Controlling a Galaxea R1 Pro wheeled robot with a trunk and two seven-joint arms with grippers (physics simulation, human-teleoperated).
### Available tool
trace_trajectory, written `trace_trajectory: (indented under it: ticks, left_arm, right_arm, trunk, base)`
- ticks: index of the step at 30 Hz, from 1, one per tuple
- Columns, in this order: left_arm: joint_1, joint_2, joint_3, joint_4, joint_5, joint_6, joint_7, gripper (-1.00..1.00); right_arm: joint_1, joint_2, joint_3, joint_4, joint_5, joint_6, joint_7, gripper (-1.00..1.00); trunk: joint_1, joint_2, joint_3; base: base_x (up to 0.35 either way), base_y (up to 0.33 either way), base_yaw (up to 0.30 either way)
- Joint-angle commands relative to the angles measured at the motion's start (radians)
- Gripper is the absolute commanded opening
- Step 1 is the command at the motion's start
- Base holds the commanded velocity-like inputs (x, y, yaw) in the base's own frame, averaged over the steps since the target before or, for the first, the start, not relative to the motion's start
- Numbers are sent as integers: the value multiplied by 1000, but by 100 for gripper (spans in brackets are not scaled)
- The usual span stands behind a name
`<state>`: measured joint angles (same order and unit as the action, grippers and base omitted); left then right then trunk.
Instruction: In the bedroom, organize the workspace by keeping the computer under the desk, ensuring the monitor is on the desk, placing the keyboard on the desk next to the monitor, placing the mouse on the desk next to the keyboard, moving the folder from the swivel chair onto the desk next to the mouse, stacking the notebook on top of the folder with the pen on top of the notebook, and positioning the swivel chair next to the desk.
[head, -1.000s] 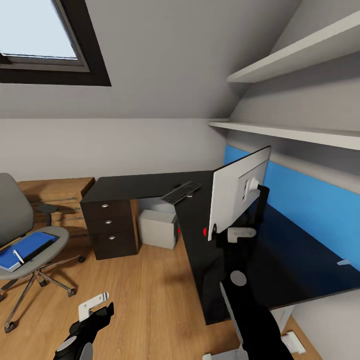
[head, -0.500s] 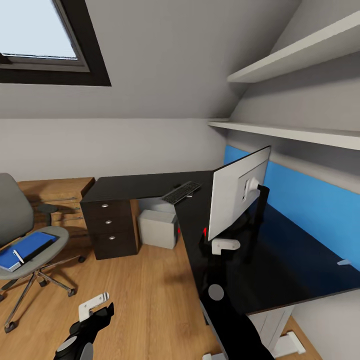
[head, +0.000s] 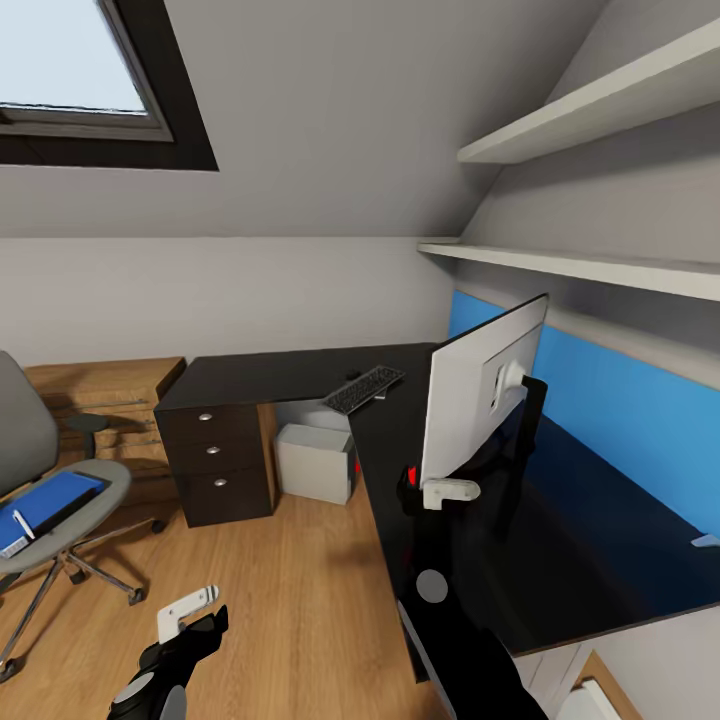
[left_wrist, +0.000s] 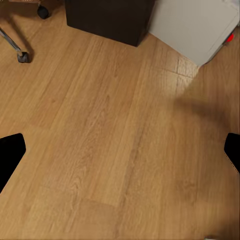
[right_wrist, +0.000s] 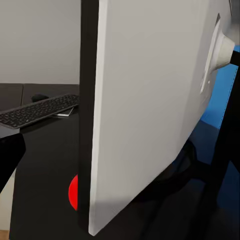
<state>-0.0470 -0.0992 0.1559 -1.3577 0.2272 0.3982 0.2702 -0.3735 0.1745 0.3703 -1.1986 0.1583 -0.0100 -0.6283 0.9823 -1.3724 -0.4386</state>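
Sloped attic walls frame a black desk (head: 560, 560) where the monitor (head: 480, 395) stands at an angle. The right gripper (head: 432, 490) hovers at its lower corner; how far it is spread I cannot tell. The step looks like turning the monitor, which calls for a gentle push. The left gripper (head: 190, 612) hangs wide over floor. The keyboard (head: 362, 387) lies beyond; the folder (head: 45, 502) waits on the chair (head: 40, 470).

Both arms black, glossy, rounded segments. Right arm (head: 470, 650) carries a grey round disc at a joint and a white bracket-like piece near the wrist, with a small red mark beside it; a pale grey panel runs along its lower segment. Left arm (head: 165, 670) shows a white perforated bracket and a grey joint disc; wrist views show black fingertips (left_wrist: 11, 152).
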Motion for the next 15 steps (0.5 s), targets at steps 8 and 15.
trace_trajectory:
  ticks: [8,15]
  left_arm:
    - [-1,-1,1,2,11,4,6,100]
    - [-1,-1,1,5,11,4,6,100]
  right_arm:
    - [-1,0,-3,2,4,1,-8,100]
    - [-1,0,-9,3,2,5,-8,100]
  trunk:
    - [1,-1,-1]
    - [1,-1,-1]
  base:
    - [278,0,0]
    - [71,0,0]
